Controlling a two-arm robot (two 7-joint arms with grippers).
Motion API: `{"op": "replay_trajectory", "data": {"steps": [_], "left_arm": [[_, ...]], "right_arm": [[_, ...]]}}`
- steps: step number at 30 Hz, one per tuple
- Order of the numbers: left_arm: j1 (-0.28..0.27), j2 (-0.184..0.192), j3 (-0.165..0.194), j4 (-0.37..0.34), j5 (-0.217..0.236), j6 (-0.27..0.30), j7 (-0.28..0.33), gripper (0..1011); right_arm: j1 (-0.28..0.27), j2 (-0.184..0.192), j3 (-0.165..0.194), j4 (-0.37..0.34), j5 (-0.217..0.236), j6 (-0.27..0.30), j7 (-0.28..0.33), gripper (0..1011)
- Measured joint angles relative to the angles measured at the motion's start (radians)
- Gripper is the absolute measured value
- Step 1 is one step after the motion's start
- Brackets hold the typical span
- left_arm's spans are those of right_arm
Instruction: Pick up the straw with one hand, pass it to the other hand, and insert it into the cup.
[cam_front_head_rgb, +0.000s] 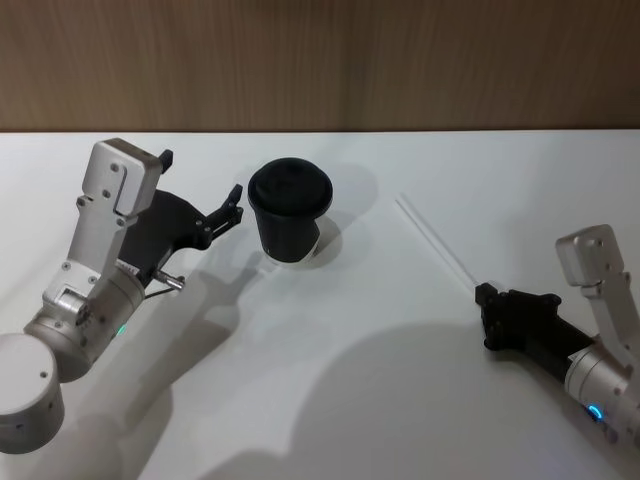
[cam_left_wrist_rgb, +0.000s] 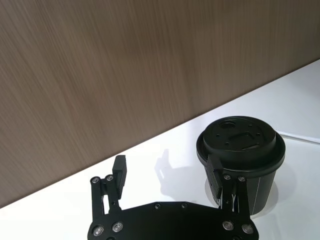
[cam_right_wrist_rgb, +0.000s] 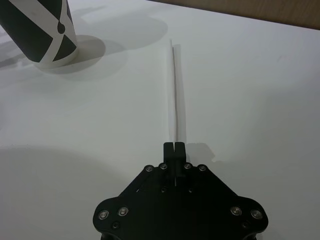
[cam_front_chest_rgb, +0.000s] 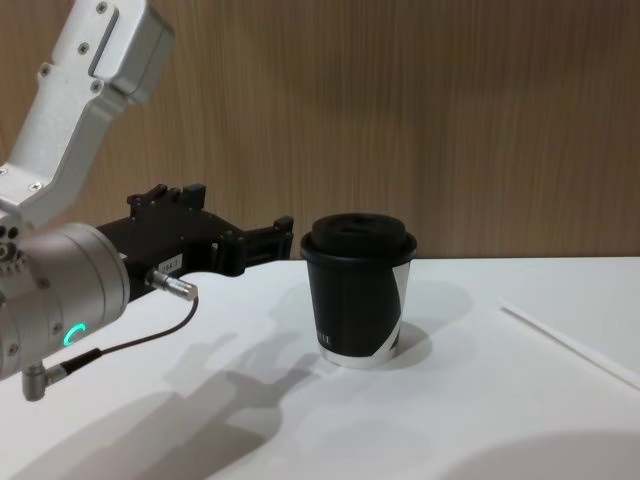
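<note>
Listing the items on a white table (cam_front_head_rgb: 350, 380) before a wood-panelled wall (cam_front_head_rgb: 320, 60):

Left gripper (cam_front_head_rgb: 203, 176): black, on a silver wrist with a green ring (cam_front_chest_rgb: 70, 335) and a thin dark cable (cam_front_chest_rgb: 130, 345). It is held above the table, with its jaws spread wide and nothing between them. One finger (cam_left_wrist_rgb: 216, 167) is just beside the cup's side wall; whether they touch cannot be told. The other finger (cam_left_wrist_rgb: 119, 167) stands well clear over bare table.

Cup (cam_front_head_rgb: 288, 210): black paper with a white curved patch and a black domed lid (cam_front_chest_rgb: 358, 232). It stands upright on the table, just ahead of the left gripper's open jaws and off towards one finger. It is well apart from the right gripper.

Right gripper (cam_front_head_rgb: 485, 296): black, low over the table, with its fingers (cam_right_wrist_rgb: 174, 148) closed on the end of the straw.

Straw (cam_front_head_rgb: 437, 240): thin, white and straight, lying flat on the table. It runs straight out from the right gripper's fingertips, in line with them. Its near end is gripped between the tips, and its far end points away. The cup stands off to one side of the far end, apart from the straw.
</note>
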Motion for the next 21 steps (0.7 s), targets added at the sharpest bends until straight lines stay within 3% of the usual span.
{"op": "replay_trajectory", "data": {"steps": [8,21], "left_arm": [[0.000,0.000,0.000,0.000,0.000,0.000,0.000,1003],[0.000,0.000,0.000,0.000,0.000,0.000,0.000,1003]], "right_arm": [[0.000,-0.002,0.003,0.000,0.003,-0.017,0.000,1],[0.007,-0.014,0.018,-0.022,0.015,-0.124,0.012,1]]}}
